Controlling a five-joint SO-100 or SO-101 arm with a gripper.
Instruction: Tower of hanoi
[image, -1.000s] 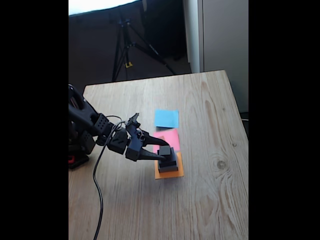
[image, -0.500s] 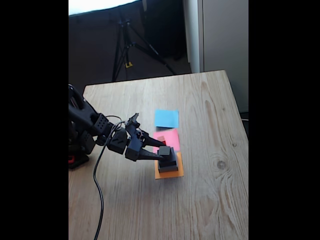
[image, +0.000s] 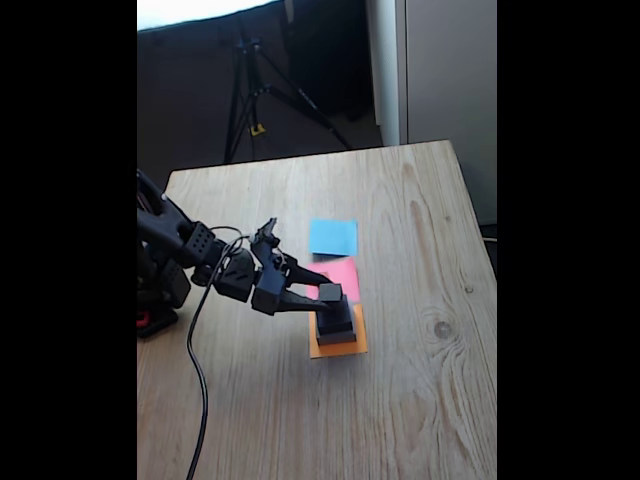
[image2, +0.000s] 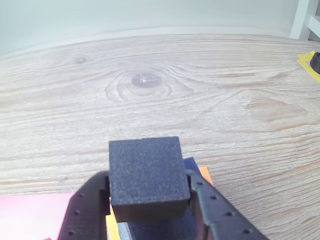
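A: Gripper state?

B: The black two-finger gripper (image: 328, 293) is clamped on a small dark grey square block (image2: 146, 176). In the wrist view one finger (image2: 84, 212) presses its left side and the other presses its right side. Block face looks level.

A: Where's that block relative to the stack?

B: In the fixed view the held block (image: 330, 293) sits directly over the larger dark grey blocks (image: 336, 327). Whether it touches the one below or is just clear of it can't be told. The wrist view shows a wider dark block (image2: 155, 227) under it.

A: Stack location?

B: On the flat orange paper square (image: 339, 347), nearest of three paper squares on the light wooden table (image: 420, 400). The pink paper square (image: 343, 274) is just behind it, the blue paper square (image: 333, 236) beyond that, near the table middle.

A: Red cube?

B: Can't pick it out for sure.

A: Arm?

B: The black arm (image: 195, 245) reaches in from the left edge of the fixed view, with a black cable (image: 196, 370) trailing down the table towards the near edge. A black tripod (image: 255, 85) stands on the floor behind the table.
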